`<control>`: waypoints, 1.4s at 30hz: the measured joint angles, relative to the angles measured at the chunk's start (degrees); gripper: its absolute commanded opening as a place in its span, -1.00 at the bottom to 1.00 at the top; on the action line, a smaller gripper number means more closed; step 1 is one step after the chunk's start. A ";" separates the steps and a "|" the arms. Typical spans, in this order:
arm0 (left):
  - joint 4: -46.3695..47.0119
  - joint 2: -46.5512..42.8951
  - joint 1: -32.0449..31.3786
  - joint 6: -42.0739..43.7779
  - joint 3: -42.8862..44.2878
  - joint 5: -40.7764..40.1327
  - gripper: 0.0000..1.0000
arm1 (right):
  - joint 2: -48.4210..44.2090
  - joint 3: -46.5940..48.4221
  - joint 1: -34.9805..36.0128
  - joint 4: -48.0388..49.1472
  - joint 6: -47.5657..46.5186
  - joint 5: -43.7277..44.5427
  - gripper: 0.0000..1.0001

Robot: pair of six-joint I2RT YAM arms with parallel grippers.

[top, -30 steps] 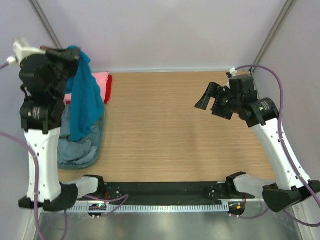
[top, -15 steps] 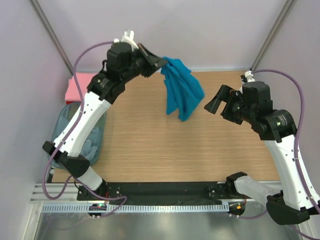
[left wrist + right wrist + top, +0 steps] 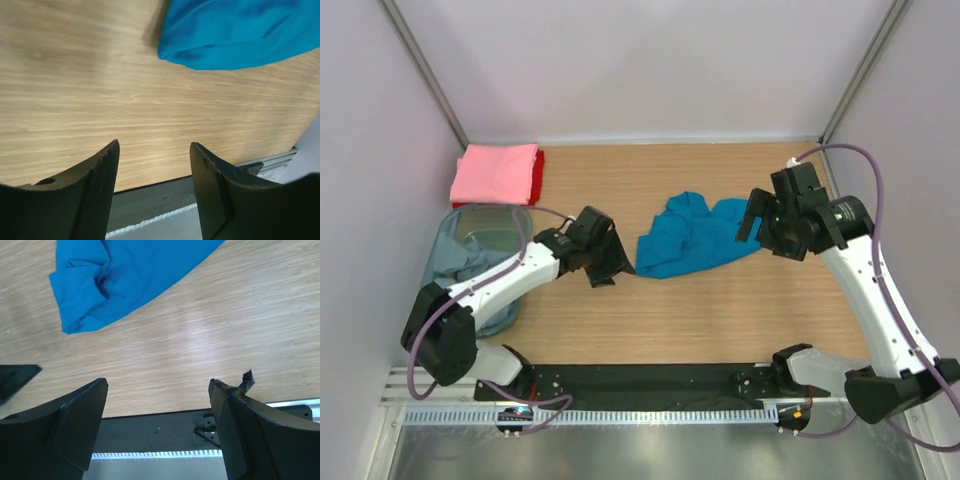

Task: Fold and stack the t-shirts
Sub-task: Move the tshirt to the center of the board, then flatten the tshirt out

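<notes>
Your bin (image 3: 480,210) at the table's (image 3: 720,310) left holds crumpled grey-blue shirts (image 3: 455,258). The teal shirt (image 3: 695,235) lies rumpled mid-table between your grippers — left gripper (image 3: 154,145) partly parted, right gripper (image 3: 158,382) spread wide, both empty.

Wooden table (image 3: 650,310), crumpled teal t-shirt (image 3: 695,238), folded pink-and-red stack (image 3: 497,173), translucent bin (image 3: 490,209)

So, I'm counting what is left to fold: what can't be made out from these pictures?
Grey-blue shirts in the bin, top view: crumpled together, partly under the left arm; their number cannot be told.
Red shirt, top view: only an edge shows beneath the pink shirt.
Teal shirt: bunched on the table, sleeves and collar untellable; both wrist views cut it off at the frame edge.
</notes>
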 measured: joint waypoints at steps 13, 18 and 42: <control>3.82 23.87 -8.72 26.12 29.92 -0.59 0.18 | 22.43 -2.10 -15.98 8.02 4.04 -1.14 0.49; 1.01 34.93 -11.06 31.28 38.80 -2.75 0.18 | 21.81 -4.02 -16.87 8.79 5.09 -2.80 0.49; -9.81 7.04 -4.35 29.73 25.00 -18.16 -0.71 | 24.02 -8.00 -16.87 12.72 7.82 -7.45 0.33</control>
